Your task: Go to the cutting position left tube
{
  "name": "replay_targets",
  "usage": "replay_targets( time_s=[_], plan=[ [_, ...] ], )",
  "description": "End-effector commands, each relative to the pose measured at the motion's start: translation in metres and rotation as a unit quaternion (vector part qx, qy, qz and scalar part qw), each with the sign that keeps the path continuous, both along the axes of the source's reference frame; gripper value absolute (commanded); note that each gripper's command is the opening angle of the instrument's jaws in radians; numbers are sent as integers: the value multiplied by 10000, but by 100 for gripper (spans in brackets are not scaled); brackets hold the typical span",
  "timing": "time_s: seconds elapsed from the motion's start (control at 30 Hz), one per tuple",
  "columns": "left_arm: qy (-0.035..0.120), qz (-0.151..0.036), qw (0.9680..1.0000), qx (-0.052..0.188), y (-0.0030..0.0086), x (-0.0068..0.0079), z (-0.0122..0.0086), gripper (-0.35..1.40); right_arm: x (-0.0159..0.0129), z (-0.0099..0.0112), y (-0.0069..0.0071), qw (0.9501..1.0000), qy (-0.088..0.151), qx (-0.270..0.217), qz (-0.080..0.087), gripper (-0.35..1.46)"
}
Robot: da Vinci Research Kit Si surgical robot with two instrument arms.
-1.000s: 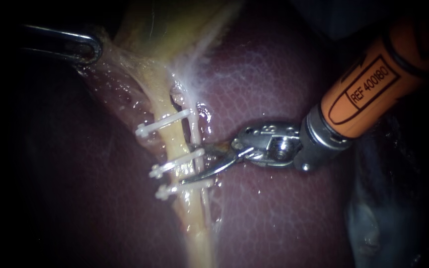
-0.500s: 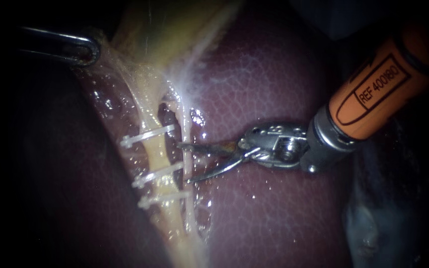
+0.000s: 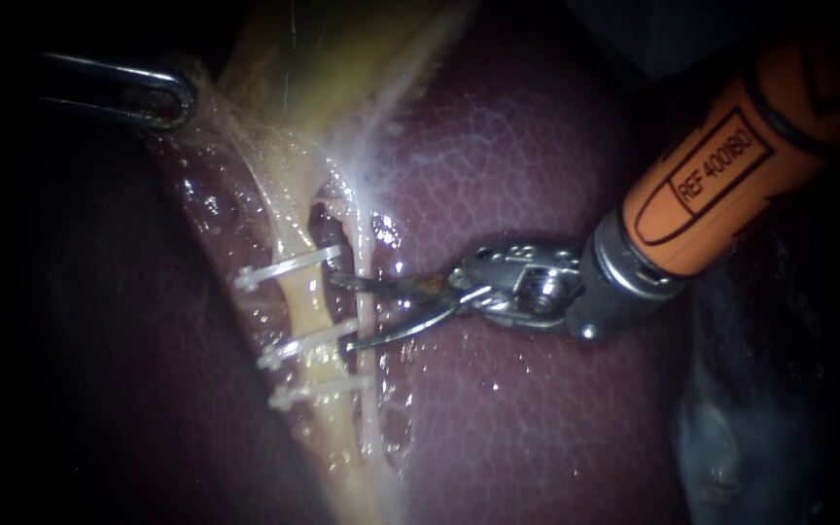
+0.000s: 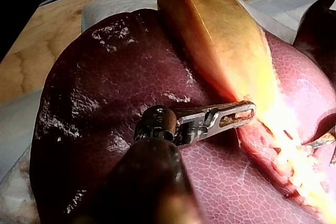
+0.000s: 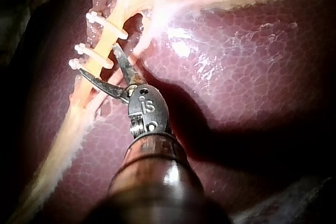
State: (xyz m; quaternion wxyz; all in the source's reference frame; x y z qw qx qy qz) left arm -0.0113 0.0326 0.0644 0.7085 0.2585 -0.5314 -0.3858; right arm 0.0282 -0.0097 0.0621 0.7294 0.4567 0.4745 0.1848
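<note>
Three clips (image 3: 289, 267) cross the left tube (image 3: 305, 303), the yellow one running from the gallbladder (image 3: 342, 58) down over the liver (image 3: 537, 146). At the far left, my left instrument (image 3: 169, 97) has its jaws closed on the gallbladder's edge, which looks taut. Just right of the yellow tube lies a thinner pale tube (image 3: 363, 262). My right instrument (image 3: 342, 311) comes in from the right with its two blades parted and nothing gripped. The blades cross the pale tube and their tips reach the near edge of the left tube, the upper tip just below the top clip and the lower one at the end of the middle clip. The tube's length runs across the blades, so I judge that a short advance leftward would bring the stretch between those two clips into the gap.
</note>
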Motion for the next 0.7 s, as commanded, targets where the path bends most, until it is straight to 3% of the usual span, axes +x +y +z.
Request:
replay_targets(
  time_s=[0.03, 0.4, 0.7],
  plan=[
    [0, -1, 10000, 1, 0, 0, 0, -35, 1, 4, -1, 10000, -18, -3, -13, 137],
    [2, -4, 10000, -1, 0, 0, 0, -35, 12, 22, -1, 9998, -79, 173, -64, 139],
    [3, -4, 10000, -3, -1, 0, 0, -35, 27, 9, -2, 9964, 547, 643, -113, 139]
  ],
)
